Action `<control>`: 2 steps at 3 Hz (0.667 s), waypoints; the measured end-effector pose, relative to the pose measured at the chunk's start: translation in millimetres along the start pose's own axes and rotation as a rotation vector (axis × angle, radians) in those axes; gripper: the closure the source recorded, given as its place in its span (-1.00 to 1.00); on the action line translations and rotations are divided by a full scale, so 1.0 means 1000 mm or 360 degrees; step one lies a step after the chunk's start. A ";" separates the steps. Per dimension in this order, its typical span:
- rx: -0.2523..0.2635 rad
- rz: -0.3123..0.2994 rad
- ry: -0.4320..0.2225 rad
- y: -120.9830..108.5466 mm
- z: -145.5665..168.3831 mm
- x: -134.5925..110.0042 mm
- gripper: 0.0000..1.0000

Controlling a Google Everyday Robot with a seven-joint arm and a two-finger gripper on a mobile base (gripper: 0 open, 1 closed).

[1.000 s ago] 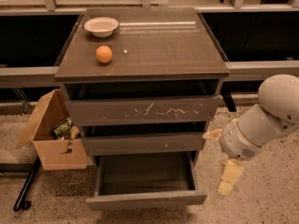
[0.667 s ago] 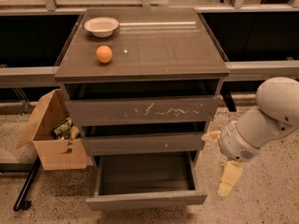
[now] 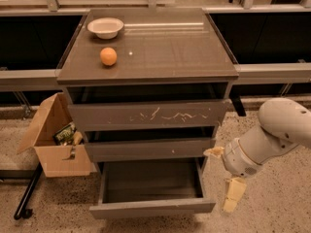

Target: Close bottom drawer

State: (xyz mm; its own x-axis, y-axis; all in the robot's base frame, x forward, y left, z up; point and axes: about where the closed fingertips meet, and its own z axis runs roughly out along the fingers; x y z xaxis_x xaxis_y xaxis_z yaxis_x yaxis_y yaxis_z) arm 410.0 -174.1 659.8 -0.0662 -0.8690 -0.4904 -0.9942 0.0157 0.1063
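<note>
The bottom drawer [image 3: 151, 207] of the grey-brown cabinet is pulled far out, showing its dark grey inside, with its plain flat front facing me. My gripper [image 3: 224, 174] hangs at the end of the white arm just right of the drawer's right front corner, low near the floor. Its two cream fingers [image 3: 234, 193] are spread apart and hold nothing. The upper finger sits by the cabinet's right edge at the height of the middle drawer.
The top drawer [image 3: 148, 114] with white scratches and the middle drawer [image 3: 149, 149] stand slightly out. A white bowl [image 3: 105, 27] and an orange [image 3: 108, 56] sit on the cabinet top. An open cardboard box [image 3: 56, 144] stands on the floor at the left.
My gripper has sunk a little and shifted slightly left, closer to the open drawer's right side. The drawer has not moved.
</note>
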 end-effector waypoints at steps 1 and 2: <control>-0.0002 -0.0002 -0.0001 0.000 0.000 0.000 -1.00; -0.0032 -0.0055 0.0033 -0.005 0.034 0.018 -1.00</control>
State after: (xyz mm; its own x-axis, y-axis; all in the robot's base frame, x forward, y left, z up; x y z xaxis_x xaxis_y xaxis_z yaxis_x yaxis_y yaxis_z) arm 411.1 -173.2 620.5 -0.0299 -0.8789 -0.4760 -0.9939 -0.0243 0.1072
